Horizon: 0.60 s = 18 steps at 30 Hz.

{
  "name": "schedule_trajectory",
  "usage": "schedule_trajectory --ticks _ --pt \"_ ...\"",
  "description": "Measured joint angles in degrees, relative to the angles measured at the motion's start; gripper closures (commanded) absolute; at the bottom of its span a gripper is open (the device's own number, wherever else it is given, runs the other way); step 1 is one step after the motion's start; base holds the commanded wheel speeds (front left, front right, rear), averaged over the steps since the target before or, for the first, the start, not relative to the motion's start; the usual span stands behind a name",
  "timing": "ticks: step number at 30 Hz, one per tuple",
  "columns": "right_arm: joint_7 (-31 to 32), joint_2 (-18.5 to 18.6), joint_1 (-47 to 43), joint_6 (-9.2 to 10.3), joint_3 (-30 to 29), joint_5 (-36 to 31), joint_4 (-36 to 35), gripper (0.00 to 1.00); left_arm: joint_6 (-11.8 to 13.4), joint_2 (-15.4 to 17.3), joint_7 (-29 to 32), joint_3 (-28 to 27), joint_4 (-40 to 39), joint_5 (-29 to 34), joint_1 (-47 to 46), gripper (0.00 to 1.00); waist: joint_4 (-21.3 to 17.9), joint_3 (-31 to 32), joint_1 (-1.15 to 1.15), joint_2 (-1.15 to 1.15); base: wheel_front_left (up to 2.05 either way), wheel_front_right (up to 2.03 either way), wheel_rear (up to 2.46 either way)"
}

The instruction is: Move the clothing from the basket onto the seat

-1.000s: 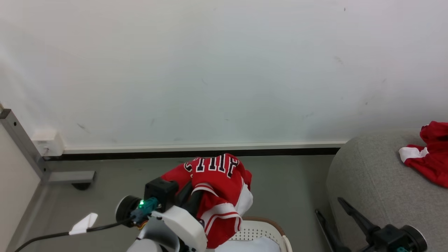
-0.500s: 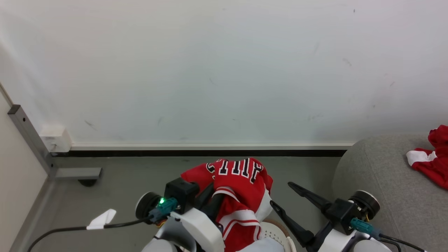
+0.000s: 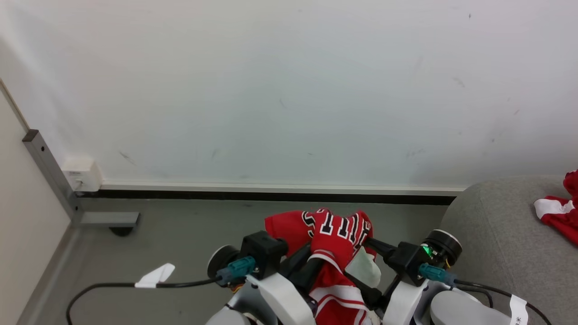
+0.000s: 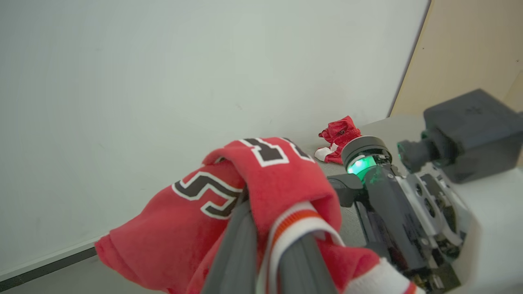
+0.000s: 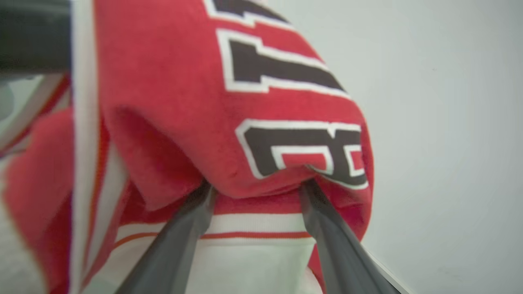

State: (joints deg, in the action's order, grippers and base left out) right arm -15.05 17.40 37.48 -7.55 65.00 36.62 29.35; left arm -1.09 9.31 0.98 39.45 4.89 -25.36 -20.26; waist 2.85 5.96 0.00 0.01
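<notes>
The red jersey (image 3: 336,232) with black-and-white letters hangs bunched above the grey floor. My left gripper (image 3: 316,257) is shut on it from below; in the left wrist view its two fingers (image 4: 241,249) pinch the white-trimmed cloth (image 4: 282,183). From the right, my right gripper (image 3: 359,262) stands open, fingers spread with their tips under a fold of the jersey (image 5: 245,102). The grey seat (image 3: 496,234) lies at the right, and another red garment (image 3: 557,212) with white trim rests on it. My arms hide the basket.
A pale wall with a dark baseboard (image 3: 271,196) runs across the back. At the left stand a grey metal post with a foot (image 3: 106,220) and a white wall box (image 3: 81,174). A black cable with a white tag (image 3: 156,275) trails over the floor.
The head view has shifted. My right gripper has swung in from the lower right, and its open fingers now reach into the jersey. The left gripper keeps its hold.
</notes>
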Motion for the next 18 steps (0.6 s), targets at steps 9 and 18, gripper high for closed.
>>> schedule_trajectory --ticks 9,18 --pt "0.0 -0.2 0.1 -0.01 -0.2 2.3 -3.4 1.00 -0.2 -0.3 -0.2 0.3 0.9 -0.5 -0.4 1.00 0.3 0.1 0.00 0.00 0.00 0.00 0.00" --pt "0.0 1.1 -1.6 0.00 -3.6 2.0 -4.8 1.00 1.1 0.6 -1.3 -0.5 1.8 -0.5 -0.4 0.78 -0.7 -0.4 0.00 0.00 0.00 0.00 0.00"
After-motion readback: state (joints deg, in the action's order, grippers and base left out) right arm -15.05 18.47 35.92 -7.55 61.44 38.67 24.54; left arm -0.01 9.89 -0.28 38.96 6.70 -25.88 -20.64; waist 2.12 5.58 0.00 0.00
